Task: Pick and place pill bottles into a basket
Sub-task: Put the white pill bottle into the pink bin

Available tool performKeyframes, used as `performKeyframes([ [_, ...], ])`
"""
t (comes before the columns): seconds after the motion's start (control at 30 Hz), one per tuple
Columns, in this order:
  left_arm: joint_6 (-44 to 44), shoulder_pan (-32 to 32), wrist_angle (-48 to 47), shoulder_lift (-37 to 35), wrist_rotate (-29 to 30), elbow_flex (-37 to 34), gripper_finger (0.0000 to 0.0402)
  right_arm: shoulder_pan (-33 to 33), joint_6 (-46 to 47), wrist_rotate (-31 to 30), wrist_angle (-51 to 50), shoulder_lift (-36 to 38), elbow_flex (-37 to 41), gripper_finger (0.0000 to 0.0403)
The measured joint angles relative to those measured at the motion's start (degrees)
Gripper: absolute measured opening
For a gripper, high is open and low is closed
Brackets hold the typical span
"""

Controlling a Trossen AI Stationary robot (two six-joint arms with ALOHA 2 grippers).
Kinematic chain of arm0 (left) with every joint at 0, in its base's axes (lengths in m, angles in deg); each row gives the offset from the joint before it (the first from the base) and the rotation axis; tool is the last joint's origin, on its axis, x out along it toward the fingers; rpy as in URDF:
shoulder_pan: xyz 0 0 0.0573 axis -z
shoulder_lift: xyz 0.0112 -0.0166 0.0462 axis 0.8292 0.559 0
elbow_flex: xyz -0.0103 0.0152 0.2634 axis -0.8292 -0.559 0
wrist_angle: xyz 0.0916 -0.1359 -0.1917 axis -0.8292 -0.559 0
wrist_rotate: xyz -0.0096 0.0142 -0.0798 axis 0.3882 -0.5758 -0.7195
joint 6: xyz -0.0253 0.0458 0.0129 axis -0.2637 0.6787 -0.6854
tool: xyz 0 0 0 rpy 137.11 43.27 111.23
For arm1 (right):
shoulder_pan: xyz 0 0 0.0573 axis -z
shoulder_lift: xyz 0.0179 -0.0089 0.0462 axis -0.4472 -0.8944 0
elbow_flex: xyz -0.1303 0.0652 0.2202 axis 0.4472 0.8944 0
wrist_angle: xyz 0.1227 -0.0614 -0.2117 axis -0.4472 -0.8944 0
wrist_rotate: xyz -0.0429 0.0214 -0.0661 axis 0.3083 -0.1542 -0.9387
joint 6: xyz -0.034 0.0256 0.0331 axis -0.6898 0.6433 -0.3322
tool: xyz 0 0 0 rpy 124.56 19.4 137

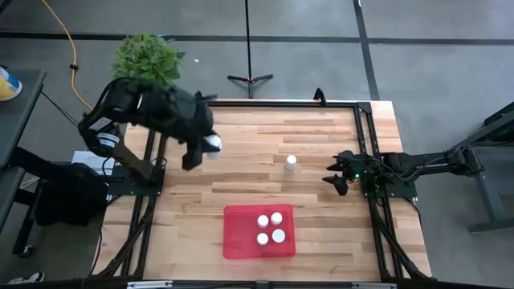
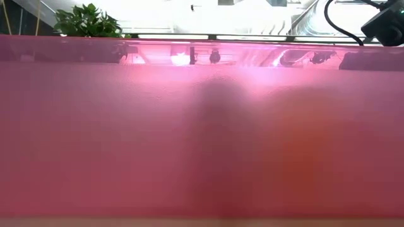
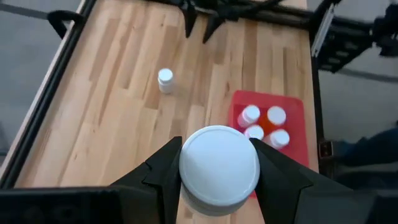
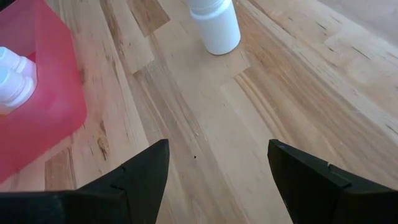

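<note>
My left gripper (image 1: 202,151) hangs over the table's far left part, shut on a white pill bottle (image 3: 219,165) whose round cap faces the wrist camera. Another white pill bottle (image 1: 290,163) stands upright on its base near the table's middle. The red basket (image 1: 241,241) lies flat at the near middle with several white-capped bottles (image 1: 271,227) standing in it, one with an orange body (image 3: 277,116). My right gripper (image 1: 337,181) rests low at the table's right side, open, its fingers (image 4: 143,174) apart over bare wood, short of the standing bottle (image 4: 214,25). My left gripper pinches the bottle between its two fingers (image 3: 163,174), which stand on opposite sides of the bottle at and just below the cap's rim (image 3: 185,198). The fingers slant down from the table's left side. The bottle is lifted clear of the table.
A potted green plant (image 1: 148,58) stands beyond the table's far left corner. Dark frame rails (image 1: 365,136) run along the table's left and right sides. In the low view the basket's red wall (image 2: 202,139) fills nearly the whole picture. Bare wood (image 1: 241,185) lies between the left gripper and the basket.
</note>
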Motion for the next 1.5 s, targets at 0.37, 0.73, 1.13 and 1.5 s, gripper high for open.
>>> performKeyframes([
  [0.37,-7.90,12.82,0.04,-4.06,15.97,0.00,0.0193,0.02,0.33,0.74,0.01,0.00,0.00,0.0264],
  [0.73,-20.40,24.55,0.15,-9.02,26.67,-11.07,0.0193,0.00,0.17,0.94,0.15,0.02,0.02,0.0264],
  [1.13,-29.11,31.27,18.48,-13.43,26.82,-38.27,0.0193,0.00,0.17,0.94,0.17,0.02,0.02,0.0263],
  [1.5,-31.62,31.58,48.34,-14.49,23.35,-60.70,0.0193,0.00,0.35,1.21,0.24,0.02,0.03,0.0263],
])
